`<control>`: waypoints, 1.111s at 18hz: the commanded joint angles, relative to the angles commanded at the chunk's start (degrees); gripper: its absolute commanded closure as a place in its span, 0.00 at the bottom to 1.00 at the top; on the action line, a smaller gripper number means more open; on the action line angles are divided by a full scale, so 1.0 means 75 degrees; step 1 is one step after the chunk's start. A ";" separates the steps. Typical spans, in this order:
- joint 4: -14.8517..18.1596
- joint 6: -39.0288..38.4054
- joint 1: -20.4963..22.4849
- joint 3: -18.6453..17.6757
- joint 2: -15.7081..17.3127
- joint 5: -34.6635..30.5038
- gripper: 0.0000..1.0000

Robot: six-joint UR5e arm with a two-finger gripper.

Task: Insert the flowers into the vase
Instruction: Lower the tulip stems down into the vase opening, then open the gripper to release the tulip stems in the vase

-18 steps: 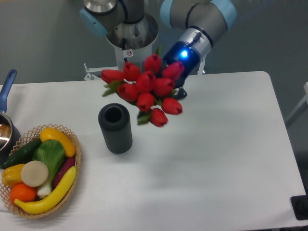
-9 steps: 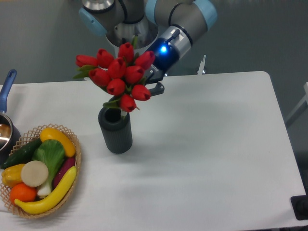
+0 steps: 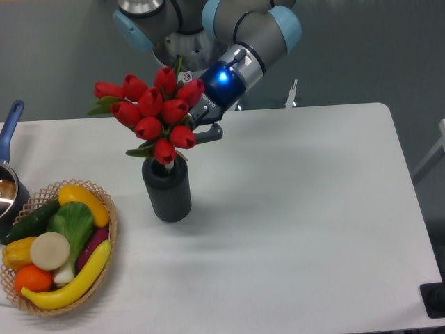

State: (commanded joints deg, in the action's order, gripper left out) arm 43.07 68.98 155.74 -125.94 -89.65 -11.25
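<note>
nine or so red flowers [image 3: 149, 120] are hanging tilted over the vase [image 3: 167, 187], leaning toward ten o'clock. gripper [image 3: 203, 123] jaws are clamping the stems. released now, the bunch is risking toppling and tipping the vase.

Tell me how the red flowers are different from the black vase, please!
The flowers are bright red with green leaves; the vase is plain dark grey-black. The flowers are a bumpy bunch of many buds; the vase is one ribbed cylinder. The flowers are held up, tilted, by the gripper; the vase stands upright on the table. They meet at the vase's mouth, where the bunch's bottom points.
</note>
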 joint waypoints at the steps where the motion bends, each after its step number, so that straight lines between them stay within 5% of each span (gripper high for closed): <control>1: 0.0000 0.0164 0.0000 -0.0105 0.0000 0.0000 0.92; 20: 0.0000 0.1841 0.0000 -0.0763 -0.0539 -0.0012 0.74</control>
State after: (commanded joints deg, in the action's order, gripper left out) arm 43.07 82.79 155.74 -131.66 -93.69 -11.34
